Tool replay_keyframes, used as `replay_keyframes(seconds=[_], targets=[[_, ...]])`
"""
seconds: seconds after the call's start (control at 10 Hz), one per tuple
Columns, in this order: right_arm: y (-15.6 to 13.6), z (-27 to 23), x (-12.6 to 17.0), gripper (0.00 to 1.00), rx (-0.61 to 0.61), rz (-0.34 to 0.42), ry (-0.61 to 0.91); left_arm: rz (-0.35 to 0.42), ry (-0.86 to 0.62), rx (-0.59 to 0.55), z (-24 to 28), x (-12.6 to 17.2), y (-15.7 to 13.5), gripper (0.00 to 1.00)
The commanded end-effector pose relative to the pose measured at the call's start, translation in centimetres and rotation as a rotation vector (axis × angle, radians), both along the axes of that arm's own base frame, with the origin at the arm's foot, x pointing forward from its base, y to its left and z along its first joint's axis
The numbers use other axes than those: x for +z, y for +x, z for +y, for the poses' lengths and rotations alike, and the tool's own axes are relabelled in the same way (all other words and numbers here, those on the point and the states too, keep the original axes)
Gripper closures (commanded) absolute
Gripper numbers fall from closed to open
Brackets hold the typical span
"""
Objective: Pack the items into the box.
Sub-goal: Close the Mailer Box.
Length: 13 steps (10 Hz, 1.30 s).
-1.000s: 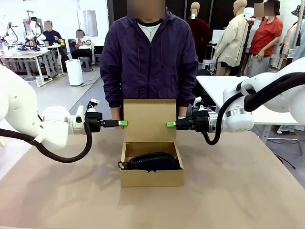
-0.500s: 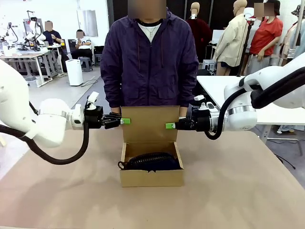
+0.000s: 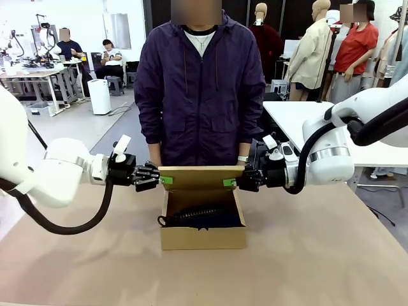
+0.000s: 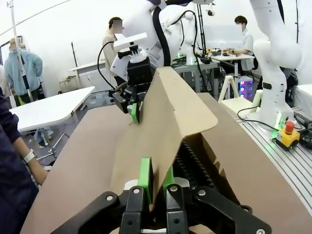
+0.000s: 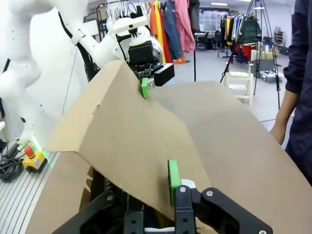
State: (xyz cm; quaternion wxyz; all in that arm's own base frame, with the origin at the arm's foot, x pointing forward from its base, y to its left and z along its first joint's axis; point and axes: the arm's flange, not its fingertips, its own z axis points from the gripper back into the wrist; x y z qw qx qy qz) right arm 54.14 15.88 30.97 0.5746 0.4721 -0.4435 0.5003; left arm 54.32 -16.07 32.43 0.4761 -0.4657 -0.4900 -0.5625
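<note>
Cardboard box [image 3: 203, 237], lid flap [image 3: 201, 178] half lowered, pinched at both ends.

We list one small rectangular brown box at mid tabletop [image 3: 319, 255], plain kraft card, open at the top, its hinged flap tilted forward over the opening. Inside we see the dark navy pouch [image 3: 204, 217], ribbed zipper along its top and a pull loop at its left end, lying against the front wall. The left tool [image 3: 160, 180] has its green pads pressed onto the flap's left edge; the right tool [image 3: 234, 182] pinches the flap's right edge likewise. In the left wrist view the flap [image 4: 170, 117] rises between that tool's fingers [image 4: 145, 176]. A person [image 3: 201, 83] stands just behind the box.
</note>
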Motion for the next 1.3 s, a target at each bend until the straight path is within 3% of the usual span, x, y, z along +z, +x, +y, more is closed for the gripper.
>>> replay_keyframes(seconds=[0.0, 0.1, 0.2, 0.3, 0.8, 0.9, 1.0, 1.2], targets=[[-1.7, 0.6, 0.0, 0.77, -0.039, -0.041, 0.005, -0.017, 0.012, -0.006, -0.1, 0.0, -1.0, 0.86], [-2.0, 0.5, 0.2, 0.77, -0.043, -0.063, 0.002, -0.020, 0.003, -0.005, -0.1, 0.2, -0.9, 0.82], [-2.0, 0.4, 0.3, 0.49, -0.039, -0.069, 0.010, -0.027, 0.001, -0.008, -0.1, 0.2, -0.9, 0.25], [-2.1, 0.4, 0.4, 0.00, -0.037, -0.068, 0.006, -0.033, 0.002, -0.009, -0.1, 0.3, -0.8, 0.00], [-2.9, -2.3, 1.2, 0.00, -0.010, -0.065, -0.049, -0.066, -0.012, -0.019, 1.8, 1.9, -2.2, 0.00], [-3.4, -3.9, 1.4, 0.00, -0.023, -0.060, -0.048, -0.083, 0.008, 0.022, 3.2, 2.4, -2.5, 0.00], [-4.0, -6.3, 1.7, 0.00, -0.029, -0.051, -0.030, -0.052, 0.009, 0.009, 5.4, 3.0, -3.0, 0.00], [-4.8, -10.5, 2.9, 0.00, -0.070, -0.034, 0.038, 0.003, 0.021, 0.090, 9.5, 4.2, -3.8, 0.00]])
